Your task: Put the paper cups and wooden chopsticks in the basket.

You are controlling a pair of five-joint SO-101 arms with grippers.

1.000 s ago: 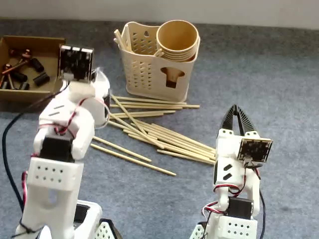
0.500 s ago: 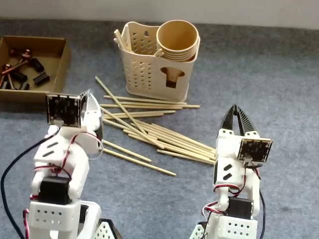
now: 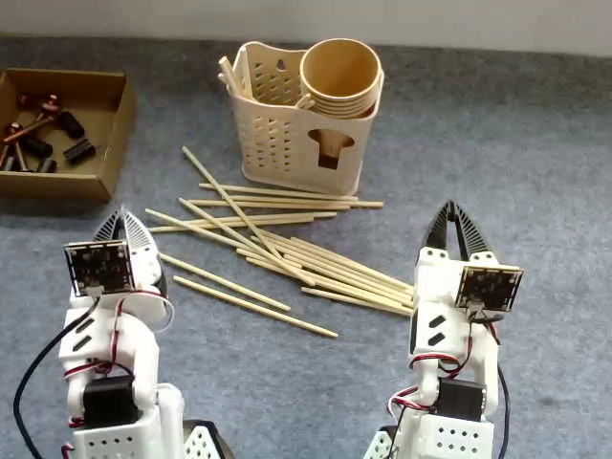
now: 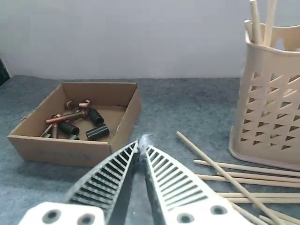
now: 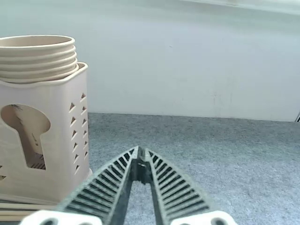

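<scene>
Both clenched, empty: left claw (image 3: 123,214) nr cardboard box (image 3: 117,129), right claw (image 3: 451,207) beside strewn chopsticks (image 3: 287,259), basket (image 3: 277,153) beyond

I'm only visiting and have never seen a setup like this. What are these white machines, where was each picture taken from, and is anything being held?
These are two small robot arms standing side by side. One picture looks down from a fixed camera above. The other two come from a camera on each arm's wrist, so you look along its pincer. The left gripper and the right gripper are both closed and hold nothing. Loose wooden chopsticks lie on the grey mat. The basket holds a stack of paper cups. The cardboard box holds small parts.
</scene>
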